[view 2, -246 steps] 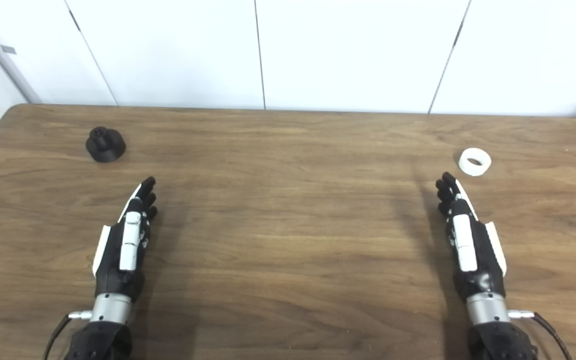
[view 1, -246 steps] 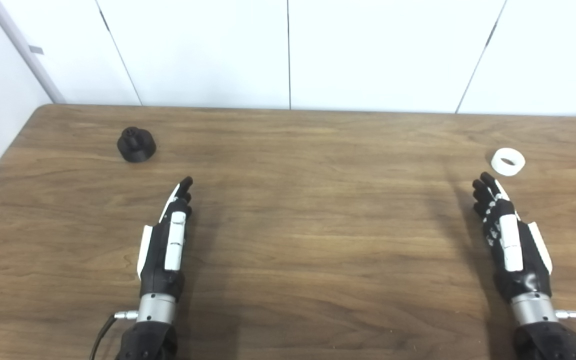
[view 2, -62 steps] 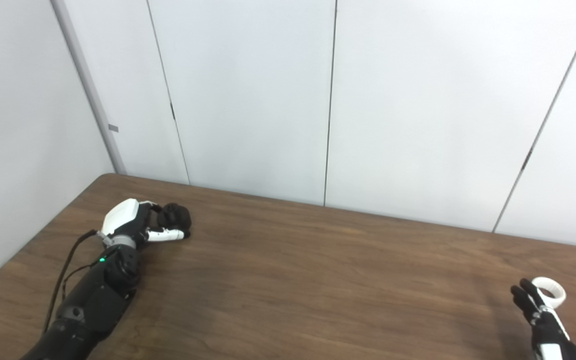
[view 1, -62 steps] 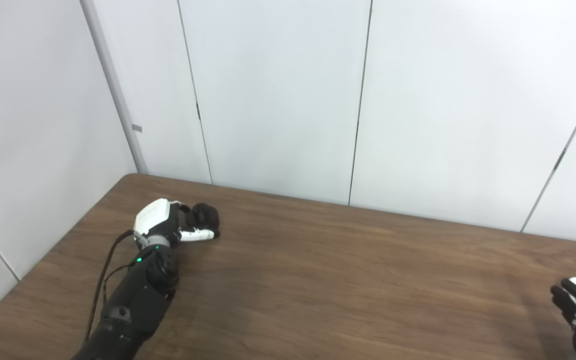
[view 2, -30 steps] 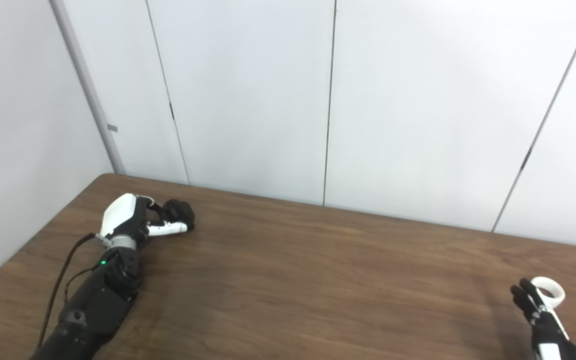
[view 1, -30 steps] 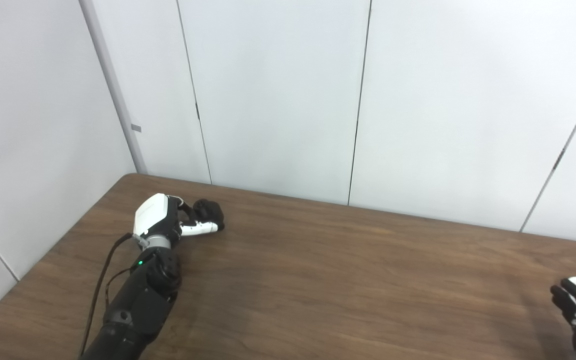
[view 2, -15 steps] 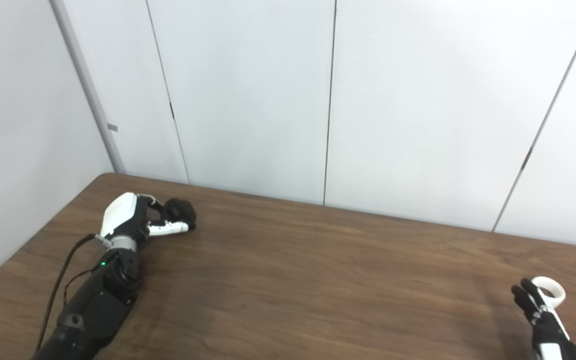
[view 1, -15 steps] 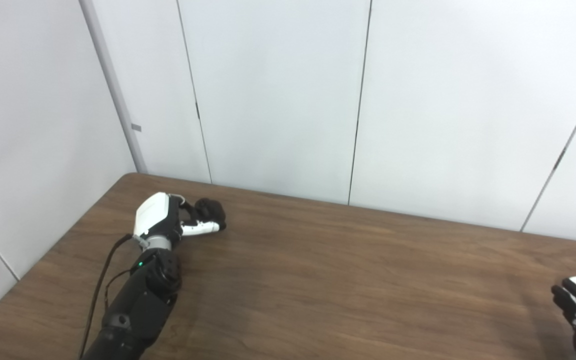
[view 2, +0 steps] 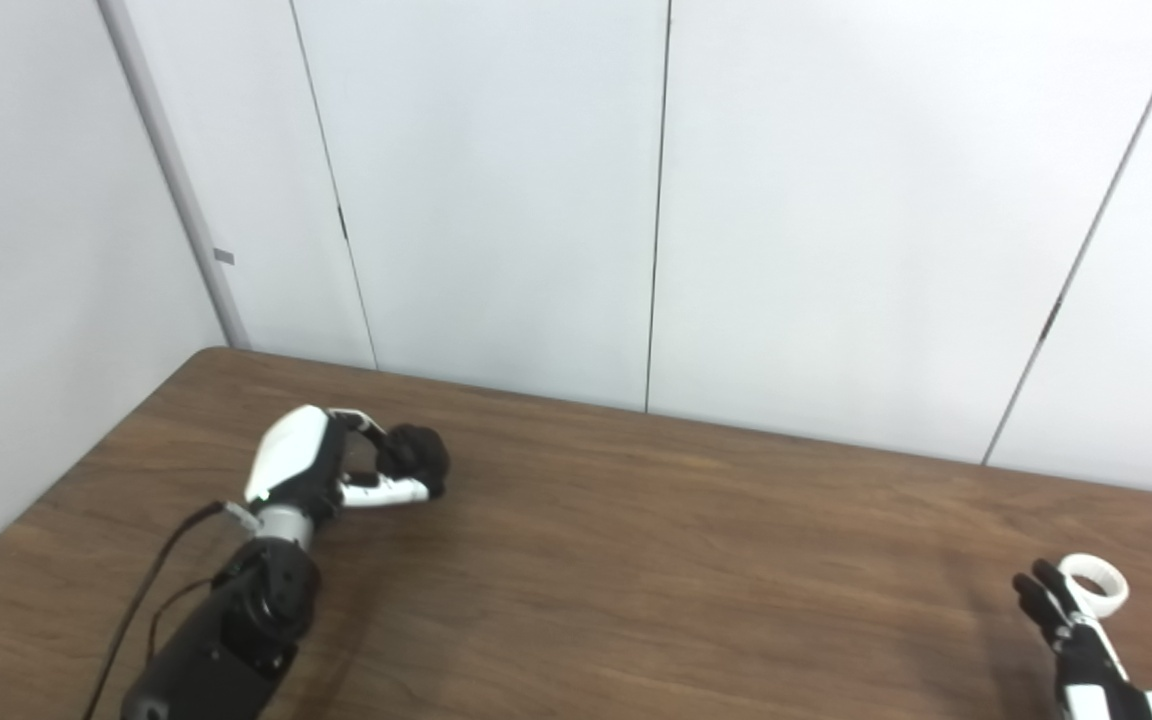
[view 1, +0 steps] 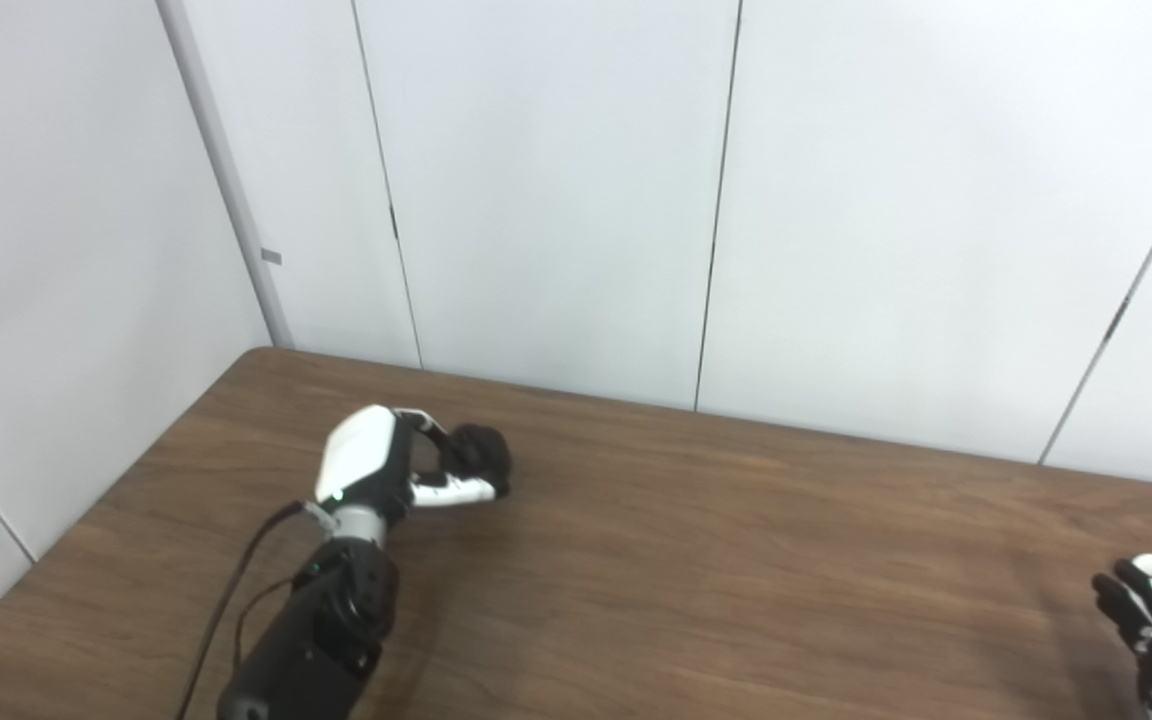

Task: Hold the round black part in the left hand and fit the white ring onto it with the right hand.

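Table (view 1: 696,560): brown wood, the landmark for all below.
Left hand (view 1: 376,470): near table's far-left corner, fingers closed around round black part (view 1: 481,455), apparently lifted clear.
Right hand (view 2: 1071,625): at table's near-right edge, fingers spread, holding nothing.
White ring (view 2: 1094,583): flat on table, touching or just beyond right fingertips.
Advice: keep left grip firm; pinch ring by its rim.
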